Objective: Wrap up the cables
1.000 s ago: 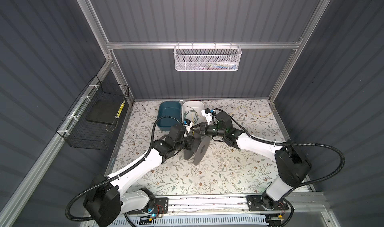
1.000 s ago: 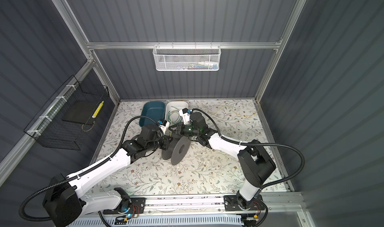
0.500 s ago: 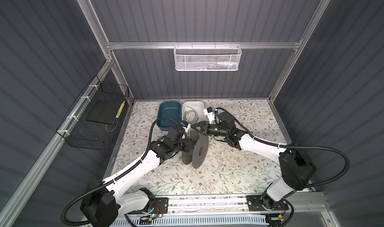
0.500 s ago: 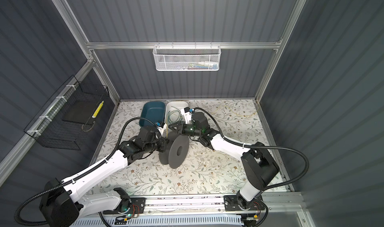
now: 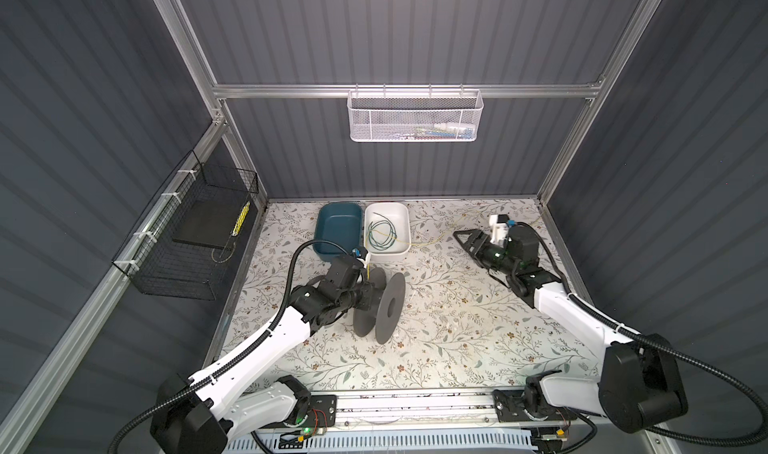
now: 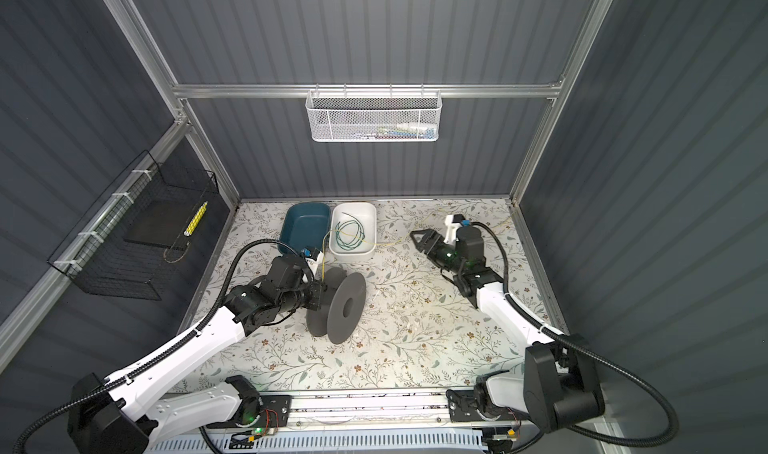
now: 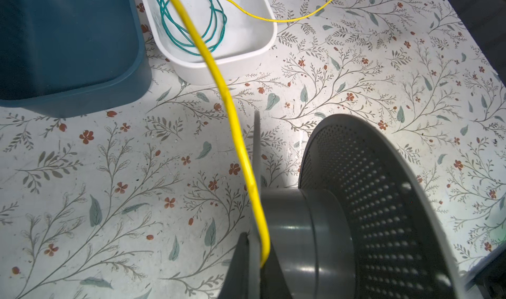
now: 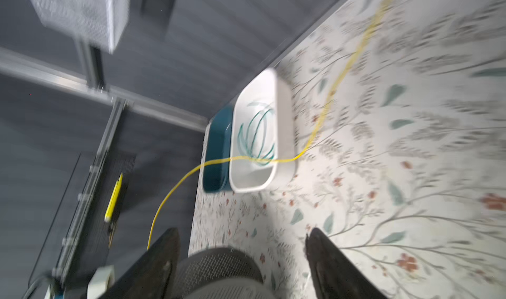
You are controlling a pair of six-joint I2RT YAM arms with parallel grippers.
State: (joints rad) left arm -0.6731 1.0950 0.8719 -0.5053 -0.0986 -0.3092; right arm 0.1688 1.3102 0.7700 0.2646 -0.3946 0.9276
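Observation:
A dark grey spool [image 5: 388,306] stands on edge mid-table. My left gripper [image 5: 368,296] is shut on its near flange, and the yellow cable [image 7: 232,114] ends pinched there against the flange between the fingers [image 7: 238,256]. From there the yellow cable rises, crosses the white tray [image 5: 386,256] and trails over the table toward the far right [image 5: 432,244]. The green cable [image 5: 380,235] lies coiled inside that tray. My right gripper [image 5: 465,237] hangs open and empty at the back right, well apart from the spool; in the right wrist view its open jaws [image 8: 241,233] frame the spool [image 8: 216,264].
A blue tray [image 5: 336,227] sits left of the white one. A white mesh basket [image 5: 415,119] hangs on the back wall. A black wire basket [image 5: 187,239] holding a yellow item is fixed to the left wall. Flowered table surface [image 5: 457,327] spreads right of the spool.
The right gripper, shut beside the spool a second ago, has opened and drawn back to the right. The left gripper keeps its hold; the spool has shifted slightly.

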